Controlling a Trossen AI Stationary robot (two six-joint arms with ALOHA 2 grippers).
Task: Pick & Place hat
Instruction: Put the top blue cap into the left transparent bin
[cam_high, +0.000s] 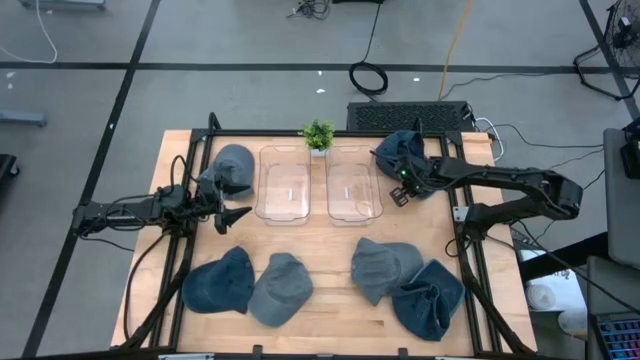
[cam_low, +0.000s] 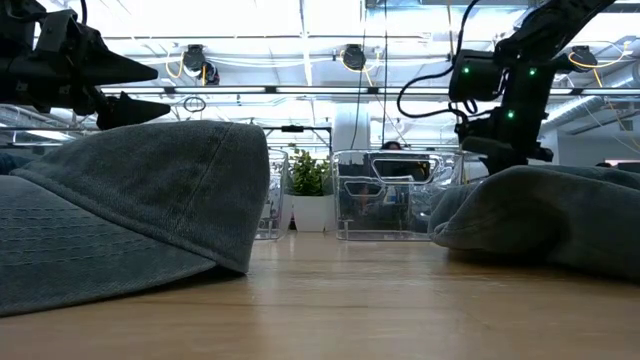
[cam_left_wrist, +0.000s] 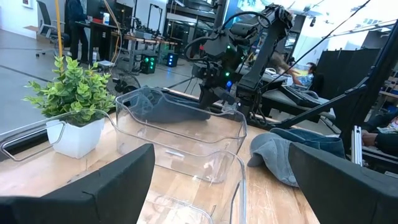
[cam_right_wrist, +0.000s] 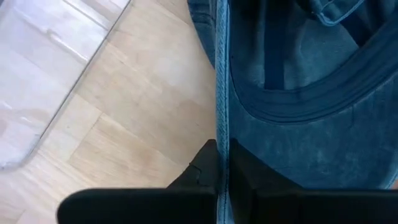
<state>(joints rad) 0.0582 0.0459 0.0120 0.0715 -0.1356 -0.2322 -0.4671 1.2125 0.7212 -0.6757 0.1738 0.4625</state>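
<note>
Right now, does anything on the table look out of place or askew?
Nothing damaged or spilled. One oddity: the dark blue hat by the right gripper lies upturned, its inside showing, with its edge pinched between the shut fingers. Both bins sit empty.

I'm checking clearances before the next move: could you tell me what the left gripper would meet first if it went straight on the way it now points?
Probably the nearer clear bin: the open left gripper points straight at its rim, though it may be high enough to pass over.
</note>
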